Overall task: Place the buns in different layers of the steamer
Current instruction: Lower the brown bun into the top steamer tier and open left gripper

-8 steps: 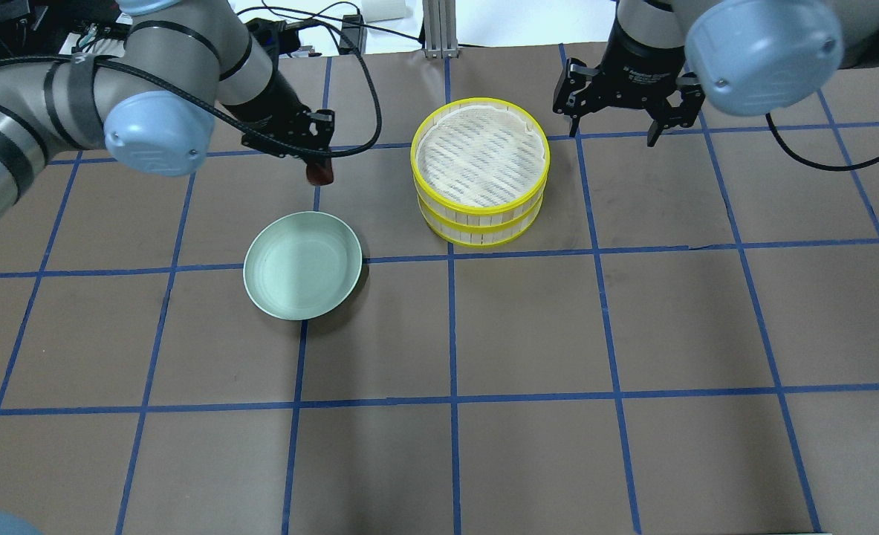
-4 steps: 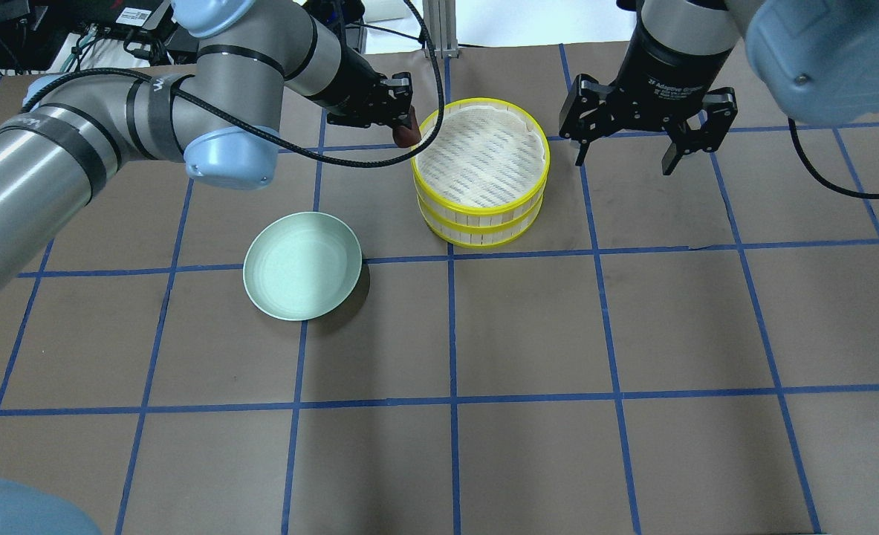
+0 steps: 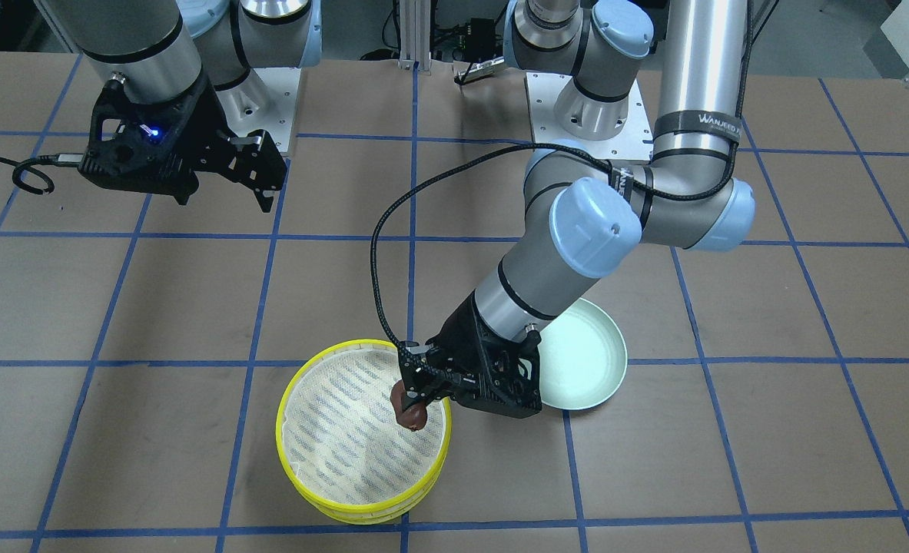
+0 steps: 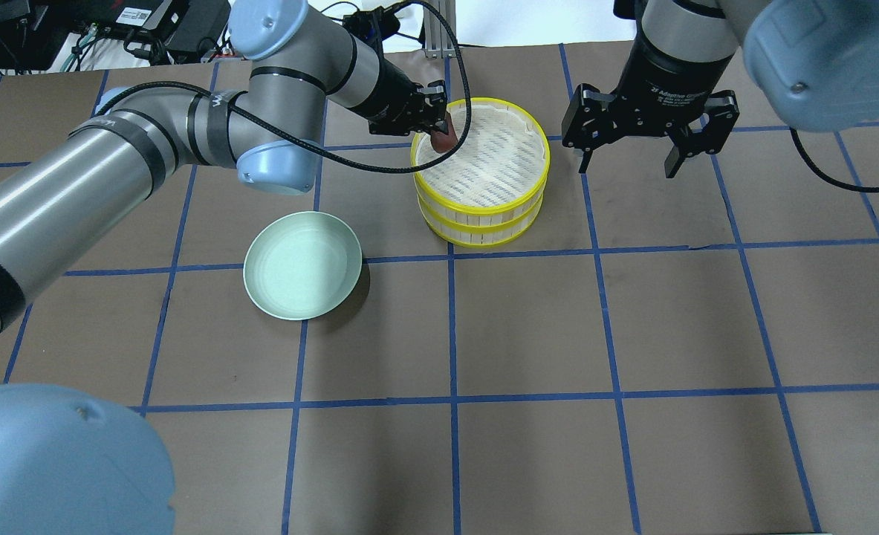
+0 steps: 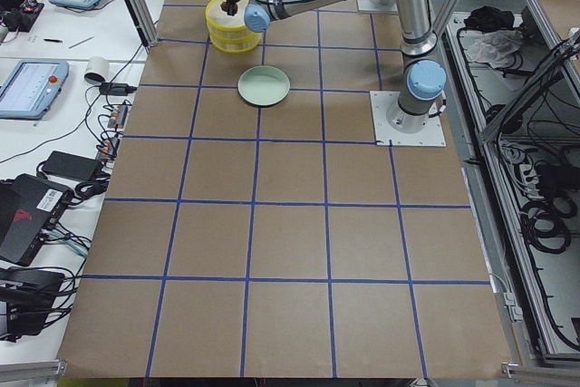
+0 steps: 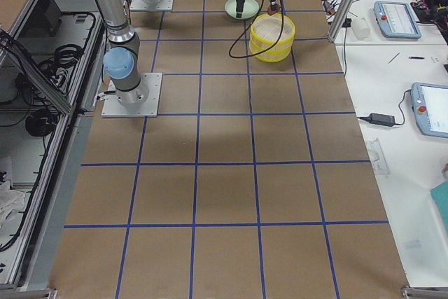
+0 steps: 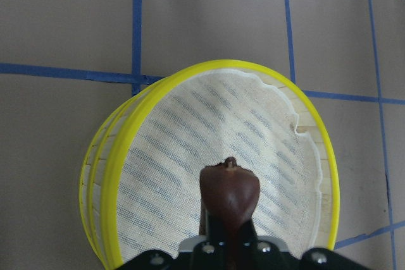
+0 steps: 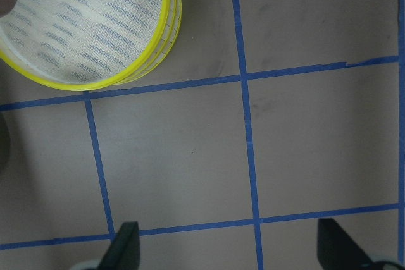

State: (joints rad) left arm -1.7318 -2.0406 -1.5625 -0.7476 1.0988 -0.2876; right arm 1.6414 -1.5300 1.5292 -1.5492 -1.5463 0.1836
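The steamer point(image 4: 484, 210) is a stack of two yellow-rimmed trays, and its top mesh floor is bare. My left gripper point(image 4: 441, 136) is shut on the dark reddish-brown bun point(image 4: 444, 141). It holds the bun just above the top tray, inside the rim on the left arm's side. The bun also shows in the front view point(image 3: 410, 412) and the left wrist view point(image 7: 229, 195). My right gripper point(image 4: 627, 167) is open and empty, hovering beside the steamer on the other side. The cream-white bun is out of view.
An empty pale green plate point(image 4: 302, 275) sits on the table near the steamer, on my left arm's side. The brown table has a blue tape grid. The left arm's black cable hangs over the steamer's rim point(image 3: 280, 442).
My left gripper has carried the brown bun from the table left of the steamer to over the top tray's edge. The right gripper has shifted slightly, still open.
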